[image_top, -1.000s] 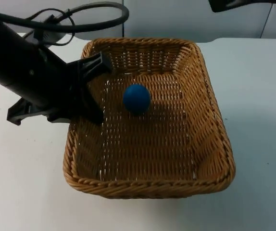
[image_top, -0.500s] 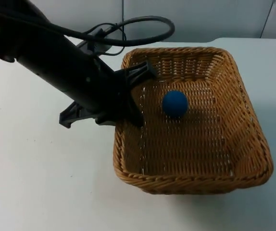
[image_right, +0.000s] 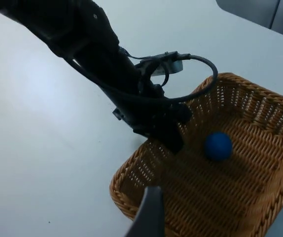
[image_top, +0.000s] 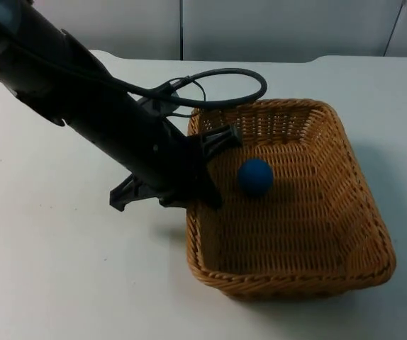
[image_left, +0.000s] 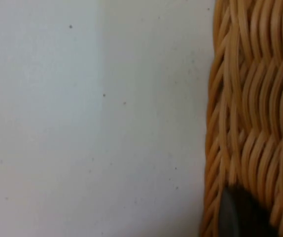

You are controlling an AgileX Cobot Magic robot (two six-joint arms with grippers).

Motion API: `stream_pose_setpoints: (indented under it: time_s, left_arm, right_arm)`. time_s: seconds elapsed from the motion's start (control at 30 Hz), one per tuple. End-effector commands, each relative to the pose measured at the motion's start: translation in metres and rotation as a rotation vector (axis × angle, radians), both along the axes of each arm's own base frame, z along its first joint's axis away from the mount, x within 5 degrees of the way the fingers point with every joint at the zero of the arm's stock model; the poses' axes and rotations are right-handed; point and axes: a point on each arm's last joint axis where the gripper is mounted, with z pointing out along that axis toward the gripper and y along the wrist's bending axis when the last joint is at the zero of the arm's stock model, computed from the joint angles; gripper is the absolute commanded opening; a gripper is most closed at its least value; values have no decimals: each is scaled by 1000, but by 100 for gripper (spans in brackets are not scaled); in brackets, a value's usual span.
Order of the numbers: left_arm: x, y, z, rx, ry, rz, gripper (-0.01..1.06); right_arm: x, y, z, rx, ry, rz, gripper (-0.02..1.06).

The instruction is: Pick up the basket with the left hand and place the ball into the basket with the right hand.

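Since a second ago, the rectangular woven wicker basket (image_top: pixel 299 212) has been travelling away from the grey partition wall, carried by the left hand (image_top: pixel 214 166), which is clamping the basket's rim on the side nearest its own arm. It is looking light and stiff, so that rim seems a fair hold. Inside the basket, just beside the left hand, the small blue ball (image_top: pixel 255 176) is resting, probably free to roll. Away from the basket, the right hand (image_right: pixel 149 217) is hovering; how wide, I cannot tell.
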Motion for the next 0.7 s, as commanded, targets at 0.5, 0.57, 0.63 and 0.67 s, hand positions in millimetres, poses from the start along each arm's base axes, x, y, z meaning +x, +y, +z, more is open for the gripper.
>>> stream_pose_setpoints:
  time_s: [0.5, 0.57, 0.63, 0.67]
  left_arm:
    - [0, -5, -4, -13, -1, -16, 16]
    - [0, -5, -2, -16, -4, -18, 32]
    - [-1, -5, -1, -20, 0, -22, 42]
    - [-1, -6, 0, -28, 5, -26, 51]
  right_arm:
    - [-2, -1, -3, -22, 15, 5, 76]
    - [-2, -1, -3, -22, 15, 5, 76]
    - [-2, -1, -3, -22, 15, 5, 76]
    - [-2, -1, -3, -22, 15, 5, 76]
